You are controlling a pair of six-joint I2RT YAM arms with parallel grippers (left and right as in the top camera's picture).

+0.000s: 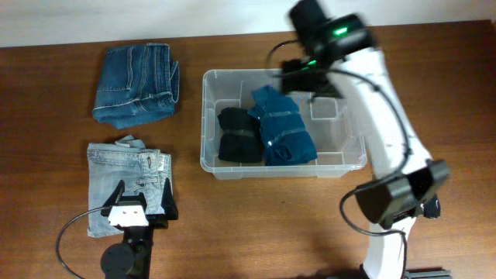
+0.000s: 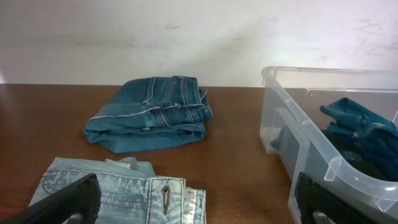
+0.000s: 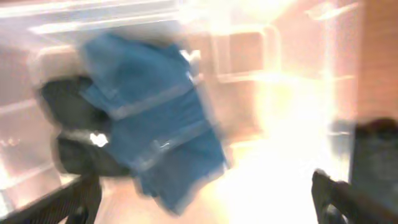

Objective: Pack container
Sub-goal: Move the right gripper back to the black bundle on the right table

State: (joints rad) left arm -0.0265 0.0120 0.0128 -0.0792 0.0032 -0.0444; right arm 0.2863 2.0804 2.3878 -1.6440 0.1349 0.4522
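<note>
The clear container (image 1: 338, 138) stands mid-table. Inside it a folded black garment (image 1: 238, 136) lies next to folded blue jeans (image 1: 284, 129). My right gripper (image 1: 311, 80) hovers open over the container's far side, with nothing between its fingers. The right wrist view is blurred; it shows the blue jeans (image 3: 155, 127) and black garment (image 3: 69, 132) below the open right gripper (image 3: 205, 202). My left gripper (image 1: 140, 204) stands open over the near end of folded light-blue jeans (image 1: 124, 177). In the left wrist view the left gripper (image 2: 196, 208) spans the light-blue jeans (image 2: 121, 190).
Folded dark-blue jeans (image 1: 136, 84) lie at the back left of the wooden table, seen too in the left wrist view as dark-blue jeans (image 2: 152, 116). The container wall (image 2: 297, 121) rises just right of my left gripper. The right arm's base (image 1: 395, 198) stands at the front right.
</note>
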